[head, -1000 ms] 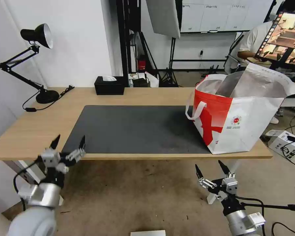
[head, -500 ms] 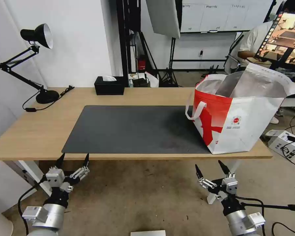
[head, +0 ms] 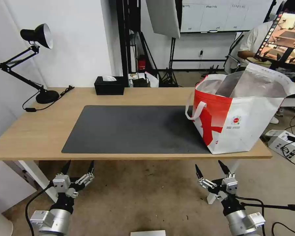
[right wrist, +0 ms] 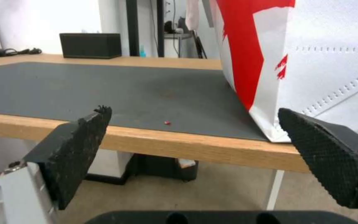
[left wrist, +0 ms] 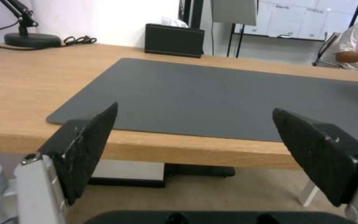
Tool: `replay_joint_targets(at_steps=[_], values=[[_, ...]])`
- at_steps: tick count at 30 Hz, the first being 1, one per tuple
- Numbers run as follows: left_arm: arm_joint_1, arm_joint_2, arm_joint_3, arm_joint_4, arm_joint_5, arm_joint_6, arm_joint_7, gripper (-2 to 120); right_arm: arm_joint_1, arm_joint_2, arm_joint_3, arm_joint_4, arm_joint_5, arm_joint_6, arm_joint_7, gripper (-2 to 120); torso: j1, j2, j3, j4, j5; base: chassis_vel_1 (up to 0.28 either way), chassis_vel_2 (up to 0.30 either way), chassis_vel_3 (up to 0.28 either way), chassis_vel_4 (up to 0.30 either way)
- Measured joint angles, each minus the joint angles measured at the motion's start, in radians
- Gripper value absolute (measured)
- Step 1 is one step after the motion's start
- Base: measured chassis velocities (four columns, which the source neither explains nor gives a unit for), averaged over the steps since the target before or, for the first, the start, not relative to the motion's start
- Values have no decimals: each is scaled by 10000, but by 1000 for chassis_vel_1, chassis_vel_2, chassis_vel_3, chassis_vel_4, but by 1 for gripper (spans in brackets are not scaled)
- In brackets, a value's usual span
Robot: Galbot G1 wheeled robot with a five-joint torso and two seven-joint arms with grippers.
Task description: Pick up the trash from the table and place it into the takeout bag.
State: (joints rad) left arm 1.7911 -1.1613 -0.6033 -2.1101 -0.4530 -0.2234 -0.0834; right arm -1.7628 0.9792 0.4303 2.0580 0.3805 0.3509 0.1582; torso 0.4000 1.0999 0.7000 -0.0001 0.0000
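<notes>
With no trash visible on the table [head: 39,131], presumably all inside the takeout bag [head: 239,121] at its right end, left gripper [head: 78,167] and right gripper [head: 210,169] hang spread and empty below its front edge.

Table [head: 39,131]: light wood, white legs. Mat [head: 134,129]: dark grey, plain, tiny red speck [right wrist: 167,123] near its front edge. Takeout bag [head: 239,127] at 3 o'clock: white with red patches, silver foil lining. Tissue box [head: 109,86] and lamp [head: 36,36]: black.
</notes>
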Motion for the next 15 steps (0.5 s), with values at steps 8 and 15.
replay_joint_targets(at_steps=[8,15], values=[[4,1,-8,12,-9,71,-3,100,0,0,0,0,0,0,-1,100,0,0,0,1,0,0,0,0,0],[0,8,-12,14,-17,80,-4,100,0,0,0,0,0,0,0,100,0,1,0,1,0,0,0,0,0]])
